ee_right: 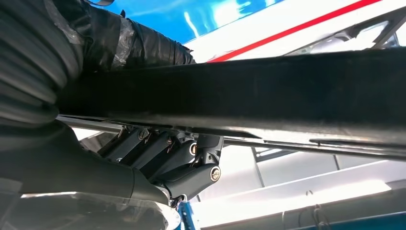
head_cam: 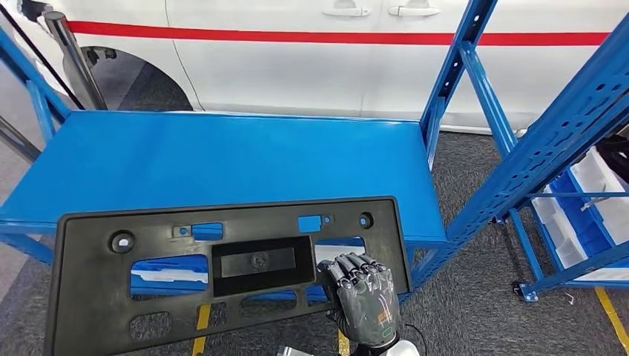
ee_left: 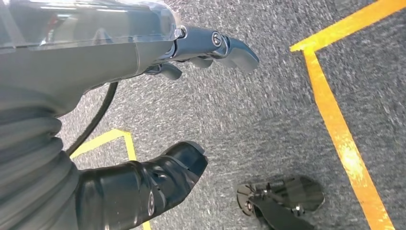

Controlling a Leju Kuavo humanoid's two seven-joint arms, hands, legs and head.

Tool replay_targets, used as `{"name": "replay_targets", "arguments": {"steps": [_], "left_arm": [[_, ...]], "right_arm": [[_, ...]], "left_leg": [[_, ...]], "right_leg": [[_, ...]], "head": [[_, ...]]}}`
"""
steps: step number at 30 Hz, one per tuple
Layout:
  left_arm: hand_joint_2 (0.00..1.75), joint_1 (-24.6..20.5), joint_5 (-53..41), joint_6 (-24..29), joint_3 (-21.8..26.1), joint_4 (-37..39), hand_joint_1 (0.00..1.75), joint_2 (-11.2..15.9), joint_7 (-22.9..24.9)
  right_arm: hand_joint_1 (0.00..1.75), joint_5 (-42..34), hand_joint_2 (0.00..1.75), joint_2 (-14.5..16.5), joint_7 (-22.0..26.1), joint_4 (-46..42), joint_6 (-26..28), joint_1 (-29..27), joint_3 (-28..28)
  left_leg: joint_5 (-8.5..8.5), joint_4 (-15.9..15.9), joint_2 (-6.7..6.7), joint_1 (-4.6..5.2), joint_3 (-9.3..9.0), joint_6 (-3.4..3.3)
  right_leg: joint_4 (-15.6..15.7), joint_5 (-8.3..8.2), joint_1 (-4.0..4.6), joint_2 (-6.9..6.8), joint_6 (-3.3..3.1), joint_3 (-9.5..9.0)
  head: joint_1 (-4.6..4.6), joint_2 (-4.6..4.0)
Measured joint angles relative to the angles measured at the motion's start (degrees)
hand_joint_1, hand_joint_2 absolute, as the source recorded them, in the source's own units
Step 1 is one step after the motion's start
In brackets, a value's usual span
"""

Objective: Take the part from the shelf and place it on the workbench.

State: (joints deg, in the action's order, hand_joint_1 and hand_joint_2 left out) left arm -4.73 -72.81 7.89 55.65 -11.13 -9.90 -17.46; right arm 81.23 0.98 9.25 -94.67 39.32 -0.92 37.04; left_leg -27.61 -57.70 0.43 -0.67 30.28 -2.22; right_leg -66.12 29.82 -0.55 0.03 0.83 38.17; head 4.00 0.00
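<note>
The part is a wide black plastic panel (head_cam: 222, 274) with several cut-outs and a rectangular recess. It is held up at a tilt in front of the near edge of a blue table surface (head_cam: 222, 148); I cannot tell whether it rests on that edge. My right hand (head_cam: 363, 297) grips the panel's near right edge, dark fingers curled over the top. In the right wrist view the panel (ee_right: 287, 91) crosses as a dark slab with the fingers (ee_right: 177, 158) clamped against it. My left hand (ee_left: 167, 120) hangs over grey carpet, thumb and fingers apart, holding nothing.
A white car with a red stripe (head_cam: 297, 52) stands behind the blue surface. Blue rack uprights (head_cam: 549, 141) rise at the right, with white bins (head_cam: 593, 193) behind them. A dark pole (head_cam: 70, 52) stands at the far left. Yellow lines (ee_left: 335, 120) mark the floor.
</note>
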Motion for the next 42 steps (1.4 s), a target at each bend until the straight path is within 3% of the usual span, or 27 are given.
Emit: {"name": "replay_targets", "arguments": {"steps": [2,3,4,5,7,8,9,12,14,17,18,19,20,22,24,28,30,32,33,34,35,36,38,39,40,42], "left_arm": [[1.75,0.0,0.0,0.0,0.0,0.0,0.0,0.0,0.0],[1.75,0.0,0.0,0.0,0.0,0.0,0.0,0.0,0.0],[1.75,0.1,0.0,0.0,0.0,0.0,0.0,0.0,0.0],[1.75,0.1,0.0,0.0,0.0,0.0,0.0,0.0,0.0],[1.75,0.1,0.0,0.0,0.0,0.0,0.0,0.0,0.0],[1.75,0.1,0.0,0.0,0.0,0.0,0.0,0.0,0.0],[1.75,0.0,0.0,0.0,0.0,0.0,0.0,0.0,0.0],[1.75,0.0,-0.1,0.0,0.0,0.0,0.0,-0.1,0.0],[1.75,0.0,-0.3,0.0,0.0,0.0,0.0,-0.1,0.0],[1.75,0.0,-0.7,0.0,0.0,0.0,0.0,-0.2,0.0],[1.75,0.0,-0.8,0.0,0.0,0.0,0.0,-0.2,0.0],[1.75,0.0,-1.0,0.0,0.0,0.0,0.0,-0.2,0.0],[1.75,0.0,-1.1,0.0,0.0,0.0,0.0,-0.2,0.0],[1.75,0.0,-1.2,0.0,0.0,0.0,0.0,-0.2,0.0],[1.75,-0.2,-1.2,0.0,-0.1,0.0,0.0,-0.2,0.0],[1.75,-0.1,-1.2,0.0,0.0,0.0,0.0,-0.3,0.1],[1.75,-0.2,-1.1,-0.1,0.0,0.0,0.0,-0.3,0.0],[1.75,-0.3,-1.0,-0.1,0.0,0.0,0.0,-0.3,0.0],[1.75,-0.2,-1.0,-0.2,0.0,0.0,0.0,-0.3,0.0],[1.75,-0.2,-1.0,-0.2,0.0,0.0,0.0,-0.3,0.0],[1.75,-0.2,-1.0,-0.2,0.0,0.0,0.0,-0.3,0.0],[1.75,-0.2,-1.0,-0.2,0.0,0.0,0.0,-0.3,0.0],[1.75,-0.2,-1.0,-0.2,0.0,0.0,0.0,-0.4,0.0],[1.75,-0.2,-1.0,-0.2,0.0,0.0,0.0,-0.4,0.0],[1.75,-0.2,-1.0,-0.2,0.0,0.0,0.0,-0.4,0.0],[1.75,-0.2,-0.9,-0.1,0.0,0.0,0.0,-0.4,0.1]], "right_arm": [[1.75,0.0,1.75,0.0,0.0,0.0,0.0,0.0,0.0],[1.75,0.0,1.75,0.0,0.0,0.0,0.0,0.0,0.0],[1.75,0.0,1.75,-0.1,0.0,0.1,0.0,0.0,0.0],[1.75,0.0,1.75,-0.1,0.0,0.1,0.0,-0.1,0.0],[1.75,0.0,1.75,-0.1,0.0,0.1,0.0,0.0,0.0],[1.75,0.0,1.75,-0.1,-0.1,0.1,0.0,0.0,0.0],[1.75,0.0,1.75,0.0,-0.2,0.1,0.0,0.0,0.0],[1.75,0.1,1.75,0.0,-0.7,0.1,0.0,-0.1,0.0],[1.75,0.4,1.75,0.2,-1.1,0.2,0.0,0.0,0.0],[1.75,0.7,1.75,0.6,-1.8,0.3,0.0,0.5,0.0],[1.75,0.7,1.75,0.7,-2.1,0.4,0.0,0.7,0.0],[1.75,0.7,1.75,0.8,-2.4,0.6,0.0,0.9,0.0],[1.75,0.8,1.75,0.9,-2.8,0.8,0.0,1.1,0.0],[1.75,0.7,1.75,1.1,-3.6,1.3,0.0,1.7,0.0],[1.75,0.4,1.75,1.1,-3.9,1.8,0.0,2.4,0.0],[1.75,0.3,1.75,1.3,-3.8,2.4,0.0,2.7,0.0],[1.75,0.6,1.75,1.3,-3.5,2.6,0.0,2.6,0.0],[1.75,1.0,1.75,1.4,-3.4,2.9,0.0,2.5,0.1],[1.75,1.1,1.75,1.4,-3.3,3.1,0.0,2.4,0.2],[1.75,1.1,1.75,1.4,-3.3,3.3,0.0,2.3,0.3],[1.75,1.1,1.75,1.4,-3.3,3.4,0.0,2.3,0.4],[1.75,1.1,1.75,1.4,-3.2,3.6,0.0,2.3,0.5],[1.75,1.0,1.75,1.4,-3.2,3.7,0.0,2.5,0.6],[1.75,0.9,1.75,1.4,-3.1,3.7,0.0,2.6,0.7],[1.75,0.9,1.75,1.5,-3.0,3.7,0.0,2.7,0.8],[1.75,0.8,1.75,1.6,-2.9,3.8,0.0,2.8,1.0]], "left_leg": [[0.65,-0.2,0.06,0.14,1.13,-0.23],[0.9,-0.4,0.09,0.21,1.65,-0.22],[1.1,-0.6,0.11,0.24,2.12,-0.17],[1.26,-0.8,0.11,0.26,2.51,-0.09],[1.54,-1.1,0.07,0.34,3.0,0.21],[1.7,-1.2,0.06,0.41,3.15,0.46],[1.88,-1.3,0.06,0.44,3.29,0.76],[2.31,-1.4,0.05,0.38,3.63,1.75],[0.23,-3.4,-0.04,0.3,4.57,2.3],[-6.29,-12.9,-0.09,0.03,7.94,2.91],[-7.38,-15.3,-0.08,-0.02,8.52,3.06],[-7.41,-15.9,-0.07,-0.06,8.14,3.16],[-6.44,-14.2,-0.07,-0.08,6.6,3.2],[-3.73,-6.4,-0.1,-0.1,1.58,3.09],[-2.4,-1.1,-0.23,0.12,-1.27,2.62],[-1.26,-0.4,-0.16,0.25,-0.85,1.13],[-0.3,-0.2,0.04,0.12,-0.14,0.18],[0.42,-0.4,0.09,0.29,0.99,-0.3],[0.73,-0.5,0.1,0.4,1.58,-0.34],[1.0,-0.7,0.1,0.49,2.13,-0.34],[1.25,-0.8,0.09,0.58,2.63,-0.3],[1.47,-1.0,0.06,0.68,3.01,-0.24],[1.92,-1.1,0.02,0.83,3.49,0.04],[2.2,-1.1,0.03,0.85,3.63,0.32],[2.5,-1.1,0.05,0.8,3.74,0.65],[3.07,-1.0,0.08,0.72,3.95,1.43]], "right_leg": [[-7.3,4.2,-0.07,0.0,0.24,2.55],[-9.4,5.02,-0.1,-0.01,0.3,2.99],[-9.3,4.68,-0.12,-0.01,0.27,2.27],[-6.8,3.47,-0.12,-0.01,0.13,0.39],[1.4,0.77,0.06,-0.02,-0.46,-4.94],[4.6,-0.04,0.23,-0.01,-0.78,-6.72],[6.3,-0.37,0.42,0.0,-1.05,-7.56],[7.0,-1.19,0.48,-0.06,-1.8,-7.18],[7.5,-2.09,0.12,-0.21,-2.46,-6.74],[7.5,-3.13,0.06,-0.36,-2.88,-5.29],[7.4,-3.42,0.08,-0.38,-2.84,-4.73],[7.2,-3.7,0.07,-0.4,-2.78,-4.21],[7.0,-3.94,0.04,-0.4,-2.65,-3.75],[6.6,-4.3,-0.03,-0.37,-2.27,-3.08],[6.1,-4.65,0.1,-0.36,-1.71,-2.7],[5.8,-4.84,0.11,-0.26,-0.26,-2.23],[2.2,-1.35,-0.06,-0.13,0.26,-0.82],[-4.9,3.59,-0.15,-0.11,0.63,1.44],[-8.0,5.04,-0.16,-0.11,0.72,2.16],[-9.3,5.26,-0.15,-0.11,0.7,2.04],[-8.5,4.49,-0.13,-0.11,0.56,0.85],[-5.7,3.1,-0.07,-0.11,0.28,-1.32],[2.5,0.98,0.28,-0.13,-0.59,-6.54],[5.3,0.45,0.53,-0.14,-0.97,-8.14],[6.9,0.28,0.78,-0.14,-1.26,-8.92],[7.5,-0.39,0.88,-0.18,-1.7,-8.67]], "head": [[0.01,0.0],[0.0,0.0],[-0.01,0.0],[-0.01,0.0],[-0.01,0.0],[-0.01,0.0],[-0.02,0.0],[-0.01,0.0],[-0.12,0.0],[-0.27,0.0],[-0.27,0.0],[-0.27,0.0],[-0.28,0.0],[-0.28,0.0],[-0.26,0.0],[-0.2,0.0],[-0.17,0.0],[-0.17,0.0],[-0.17,0.0],[-0.18,0.0],[-0.17,0.0],[-0.17,0.0],[-0.19,0.0],[-0.19,0.0],[-0.2,0.0],[-0.2,0.0]]}}
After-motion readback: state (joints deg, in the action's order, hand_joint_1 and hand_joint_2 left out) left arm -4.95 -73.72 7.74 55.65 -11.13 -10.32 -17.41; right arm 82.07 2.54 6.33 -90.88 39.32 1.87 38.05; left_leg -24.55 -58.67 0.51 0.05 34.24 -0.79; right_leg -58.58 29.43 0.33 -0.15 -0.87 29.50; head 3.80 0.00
